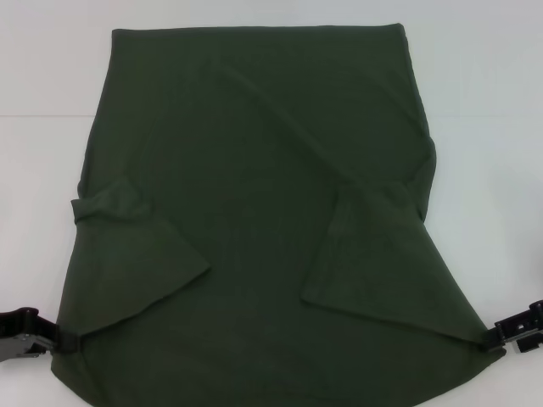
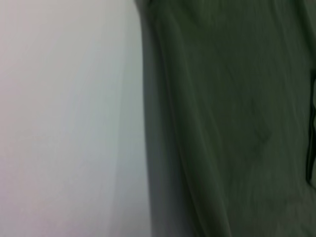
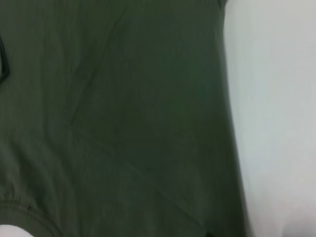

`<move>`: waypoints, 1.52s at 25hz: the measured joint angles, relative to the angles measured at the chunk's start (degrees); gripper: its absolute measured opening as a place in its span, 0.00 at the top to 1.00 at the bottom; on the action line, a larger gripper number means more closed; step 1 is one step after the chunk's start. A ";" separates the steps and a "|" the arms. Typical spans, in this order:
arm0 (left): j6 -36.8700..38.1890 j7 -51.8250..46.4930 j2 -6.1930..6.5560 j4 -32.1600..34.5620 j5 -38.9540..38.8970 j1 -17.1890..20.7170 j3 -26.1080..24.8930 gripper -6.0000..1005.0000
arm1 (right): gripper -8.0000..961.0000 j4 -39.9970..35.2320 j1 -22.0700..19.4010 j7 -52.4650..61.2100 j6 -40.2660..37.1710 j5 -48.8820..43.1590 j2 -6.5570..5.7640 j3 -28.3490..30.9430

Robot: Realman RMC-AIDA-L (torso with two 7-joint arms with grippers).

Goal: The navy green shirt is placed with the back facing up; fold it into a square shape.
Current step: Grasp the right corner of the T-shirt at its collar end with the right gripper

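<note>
The navy green shirt (image 1: pixel 263 212) lies spread on the white table (image 1: pixel 484 102), plain side up, with both short sleeves folded inward over the body. My left gripper (image 1: pixel 75 342) is at the shirt's near left edge, where the cloth is drawn to a point between its fingers. On the other side, my right gripper (image 1: pixel 487 339) pinches the near right edge the same way. The left wrist view shows the shirt (image 2: pixel 232 123) beside bare table, and the right wrist view is mostly filled by the shirt (image 3: pixel 118 108). Neither wrist view shows its own fingers.
White tabletop (image 1: pixel 42 170) surrounds the shirt on the left, right and far sides. The shirt's collar end runs off the bottom of the head view. No other objects show.
</note>
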 joint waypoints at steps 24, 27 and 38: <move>-0.29 0.00 -0.10 -0.16 0.00 0.03 -0.09 0.95 | 0.19 1.33 1.23 -1.06 2.39 -0.01 1.82 -1.20; -0.29 0.00 -0.15 -0.16 0.00 0.00 -0.09 0.95 | 0.19 2.18 1.55 -1.06 2.70 -0.03 1.88 -1.30; -0.38 0.00 -0.28 -0.16 0.00 -0.10 -0.09 0.95 | 0.19 3.89 3.08 -1.69 2.83 0.06 2.76 -1.20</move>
